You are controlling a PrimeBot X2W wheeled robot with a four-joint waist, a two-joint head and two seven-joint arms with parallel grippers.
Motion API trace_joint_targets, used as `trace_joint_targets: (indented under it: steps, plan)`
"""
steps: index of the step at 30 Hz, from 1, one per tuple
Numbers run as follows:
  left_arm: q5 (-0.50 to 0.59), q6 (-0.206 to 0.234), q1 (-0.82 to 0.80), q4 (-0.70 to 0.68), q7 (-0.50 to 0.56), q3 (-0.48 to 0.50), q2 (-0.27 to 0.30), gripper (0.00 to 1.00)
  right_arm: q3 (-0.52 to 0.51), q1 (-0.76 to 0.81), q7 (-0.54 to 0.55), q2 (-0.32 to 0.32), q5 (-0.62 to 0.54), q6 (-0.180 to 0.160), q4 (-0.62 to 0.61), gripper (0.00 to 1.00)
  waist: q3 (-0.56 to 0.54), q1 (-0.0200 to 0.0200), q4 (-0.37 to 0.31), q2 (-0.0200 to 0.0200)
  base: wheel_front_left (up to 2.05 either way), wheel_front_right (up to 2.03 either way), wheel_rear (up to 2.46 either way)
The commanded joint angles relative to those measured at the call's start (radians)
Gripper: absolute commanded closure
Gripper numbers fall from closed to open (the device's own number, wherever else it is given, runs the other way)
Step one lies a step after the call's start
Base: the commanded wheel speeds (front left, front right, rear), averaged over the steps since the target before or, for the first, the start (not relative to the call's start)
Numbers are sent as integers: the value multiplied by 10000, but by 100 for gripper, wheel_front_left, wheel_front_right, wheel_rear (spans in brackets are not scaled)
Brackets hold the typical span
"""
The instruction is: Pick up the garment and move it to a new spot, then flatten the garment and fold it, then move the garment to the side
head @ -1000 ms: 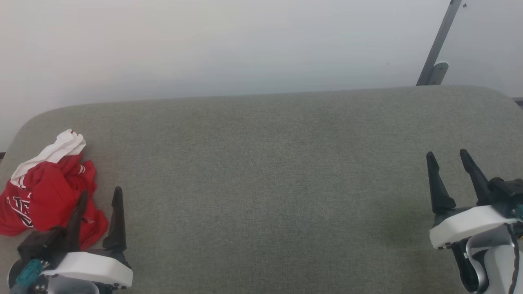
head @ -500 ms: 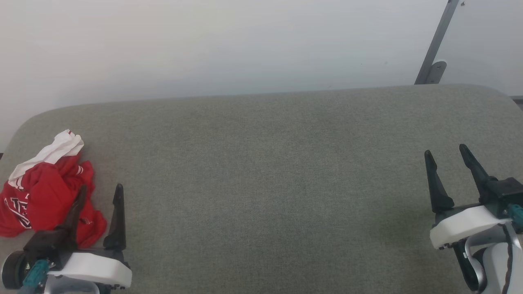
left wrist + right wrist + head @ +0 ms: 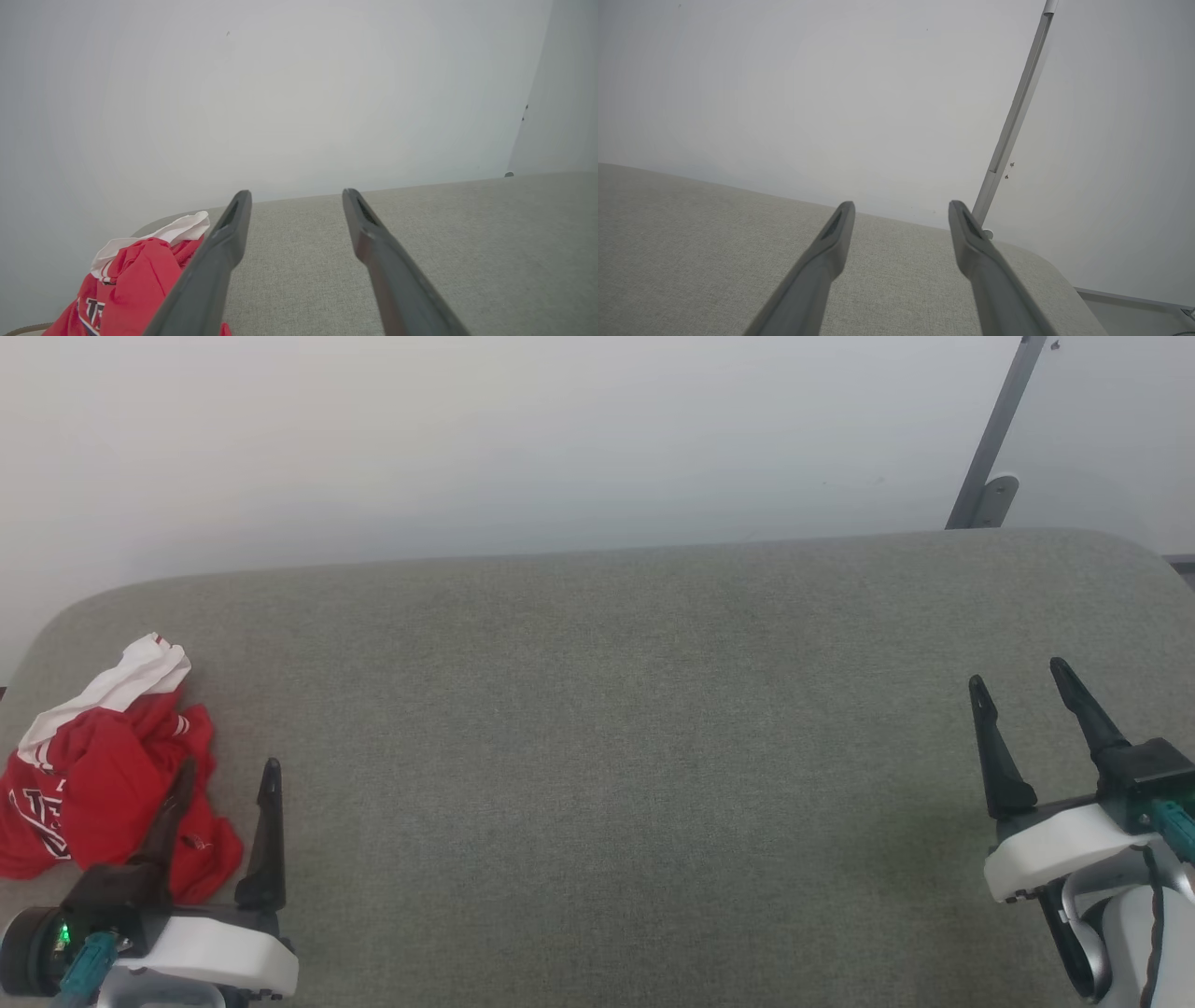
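left gripper (image 3: 229, 763): its wrist rolled a little, and the dark housing behind the fingers shifted slightly right and down.
green light (image 3: 63, 931): it came into sight on a round dark end of that wrist.
right gripper (image 3: 1018, 671): it edged slightly forward and turned, and its teal connector (image 3: 1172, 821) swung into fuller view.
head camera: it shifted a touch, so the garment (image 3: 93, 784) sat slightly further left.

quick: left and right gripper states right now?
Left gripper: open, holding nothing; the garment lies crumpled just to its left, ungripped.
Right gripper: open, holding nothing.
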Motion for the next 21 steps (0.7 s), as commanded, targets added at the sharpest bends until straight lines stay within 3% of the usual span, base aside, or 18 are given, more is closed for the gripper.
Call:
trace_joint_targets:
  steps: [1,11,21]
  plan:
    - [-29,20,14,25,-50,25,-13,0,11,-114,-60,-20,-28,-3,-22,0,-2,0,0,0,0,0,0]
    - [-239,13,-43,226,-50,48,-29,0,-6,-11,-60,-21,-29,-3,-67,0,-42,0,73,0,0,0,0]
    - [-524,234,44,336,105,297,62,0,420,118,-60,-5,4,-3,17,0,-334,0,950,0,0,0,0]
